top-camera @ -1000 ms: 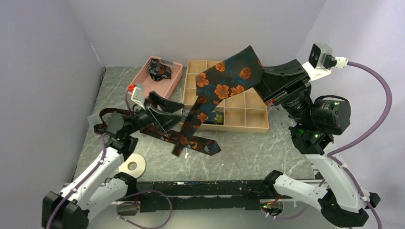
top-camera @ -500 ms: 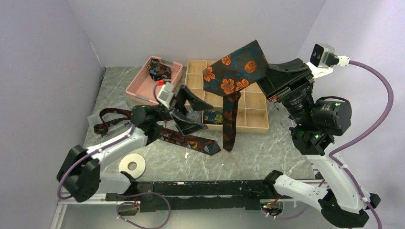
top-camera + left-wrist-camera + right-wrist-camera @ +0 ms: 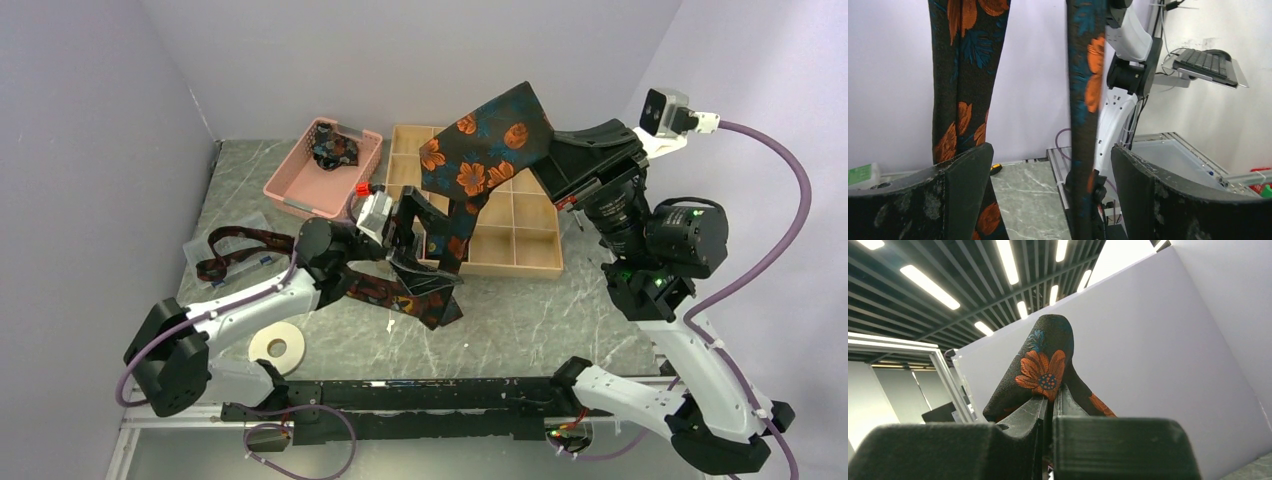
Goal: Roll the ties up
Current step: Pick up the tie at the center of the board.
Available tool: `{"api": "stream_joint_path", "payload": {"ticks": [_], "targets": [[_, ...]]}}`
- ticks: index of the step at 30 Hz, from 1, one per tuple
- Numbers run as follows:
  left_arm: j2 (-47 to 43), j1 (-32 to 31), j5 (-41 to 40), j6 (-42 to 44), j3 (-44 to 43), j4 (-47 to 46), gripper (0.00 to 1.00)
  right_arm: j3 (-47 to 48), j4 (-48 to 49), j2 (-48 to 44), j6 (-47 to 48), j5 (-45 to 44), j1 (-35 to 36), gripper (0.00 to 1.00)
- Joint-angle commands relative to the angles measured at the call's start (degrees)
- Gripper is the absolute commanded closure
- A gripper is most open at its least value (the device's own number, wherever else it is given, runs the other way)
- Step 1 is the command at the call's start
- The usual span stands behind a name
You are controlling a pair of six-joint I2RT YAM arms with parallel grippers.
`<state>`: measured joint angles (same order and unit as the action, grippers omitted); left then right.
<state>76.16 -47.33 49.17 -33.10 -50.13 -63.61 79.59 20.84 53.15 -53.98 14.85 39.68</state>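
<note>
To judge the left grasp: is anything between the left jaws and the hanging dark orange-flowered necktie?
Nothing visible. The dark fabric necktie with orange flowers hangs from the right gripper, its narrow strip between the open jaws of the left gripper.

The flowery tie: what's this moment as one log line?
right pincer: shut on tie, held up | left pincer: open around its hanging strand | rolling: not begun

On the grey marbled table [image 3: 560, 320] before me stands a pink slatted basket [image 3: 297, 192], with a wooden compartment tray [image 3: 515, 266] just beside it on its right. A white ring of tape [image 3: 277, 348] lies near the front edge, on my left.
</note>
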Motion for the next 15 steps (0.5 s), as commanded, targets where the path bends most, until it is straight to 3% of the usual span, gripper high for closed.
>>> {"api": "stream_joint_path", "payload": {"ticks": [1, 10, 15], "targets": [[-6.0, 0.3, -4.6, 8.3, 0.7, 6.4, 0.06, 1.9, 1.8, -1.5, 1.0, -0.8, -0.2, 1.0], [-17.7, 0.5, -3.4, 12.9, 3.5, 21.5, 0.06, 0.5, 1.6, -2.9, 1.4, -1.2, -0.2, 1.0], [-18.0, 0.5, -5.2, 15.1, 3.7, 22.4, 0.06, -0.4, 3.0, -2.2, 0.2, 0.2, -0.1, 1.0]]}}
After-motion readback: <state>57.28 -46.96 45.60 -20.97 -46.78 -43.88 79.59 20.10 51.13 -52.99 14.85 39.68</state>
